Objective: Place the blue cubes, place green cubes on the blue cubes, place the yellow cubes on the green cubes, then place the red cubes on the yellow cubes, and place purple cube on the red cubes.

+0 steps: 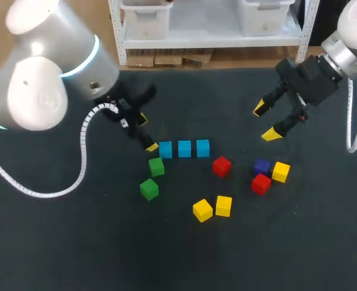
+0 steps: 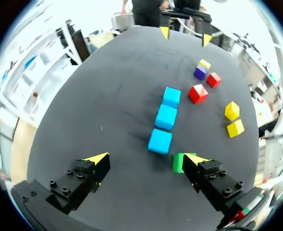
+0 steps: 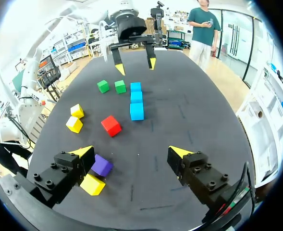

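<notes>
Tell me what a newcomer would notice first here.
A straight row of three bright blue cubes sits mid-table on the black tabletop. Loose green cubes, yellow cubes, red cubes and one purple cube lie scattered nearer the robot. The left arm's jaws stand open at the row's left end.

I think this is a robot lab. My left white and grey robot arm (image 1: 39, 85) and my right white and grey robot arm (image 1: 354, 36) both reach over one wide table with a flat black top (image 1: 57, 242). A curly white cable (image 1: 87, 130) hangs off the left arm. Little coloured cubes (image 1: 184, 148) in blue, green, yellow, red and purple lie on the table, like blocks for a test.
</notes>
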`<state>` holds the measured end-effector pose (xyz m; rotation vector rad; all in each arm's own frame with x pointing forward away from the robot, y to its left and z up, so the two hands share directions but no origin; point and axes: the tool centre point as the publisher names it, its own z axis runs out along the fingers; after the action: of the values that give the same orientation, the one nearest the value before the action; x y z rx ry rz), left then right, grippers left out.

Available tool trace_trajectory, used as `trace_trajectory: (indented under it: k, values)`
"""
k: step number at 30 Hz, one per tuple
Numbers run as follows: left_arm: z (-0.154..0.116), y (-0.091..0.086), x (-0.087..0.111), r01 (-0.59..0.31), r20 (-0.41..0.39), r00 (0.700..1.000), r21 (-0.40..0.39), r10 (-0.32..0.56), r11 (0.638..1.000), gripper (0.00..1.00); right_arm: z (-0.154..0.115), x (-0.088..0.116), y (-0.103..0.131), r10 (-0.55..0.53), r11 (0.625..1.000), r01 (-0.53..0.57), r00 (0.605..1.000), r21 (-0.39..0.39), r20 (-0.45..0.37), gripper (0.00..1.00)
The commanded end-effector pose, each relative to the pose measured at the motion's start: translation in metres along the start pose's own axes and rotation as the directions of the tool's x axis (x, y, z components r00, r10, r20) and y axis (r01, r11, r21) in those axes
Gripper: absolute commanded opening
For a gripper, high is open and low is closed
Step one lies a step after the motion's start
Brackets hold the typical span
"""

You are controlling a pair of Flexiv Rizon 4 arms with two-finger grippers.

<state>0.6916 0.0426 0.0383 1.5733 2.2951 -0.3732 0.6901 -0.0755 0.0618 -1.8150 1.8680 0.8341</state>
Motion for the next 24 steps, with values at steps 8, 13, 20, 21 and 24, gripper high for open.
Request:
trace_trajectory:
  k: [8,13,20,21,24]
  values:
    - [-0.027,-0.044,0.029,0.097,0.008,0.995,-0.065,-0.097,0.993,1.00,0.000,0.000,-0.001,-0.001,1.000,0.001,1.000,-0.002,0.002,1.00]
    - [-0.027,-0.054,0.039,0.097,0.004,0.995,-0.059,-0.097,0.993,1.00,0.000,0.000,-0.001,-0.001,1.000,0.001,1.000,-0.002,0.002,1.00]
    - [-0.022,-0.063,0.047,0.085,0.011,0.996,-0.055,-0.085,0.995,1.00,0.000,0.000,-0.001,-0.001,1.000,0.001,1.000,-0.002,0.002,1.00]
    - [-0.019,-0.063,0.046,0.068,0.007,0.998,-0.052,-0.068,0.996,1.00,0.000,0.000,-0.001,-0.001,1.000,0.001,1.000,-0.002,0.002,1.00]
    - [-0.012,-0.059,0.042,0.028,0.007,1.000,-0.042,-0.028,0.999,1.00,0.000,0.000,-0.001,-0.001,1.000,0.001,1.000,-0.002,0.002,1.00]
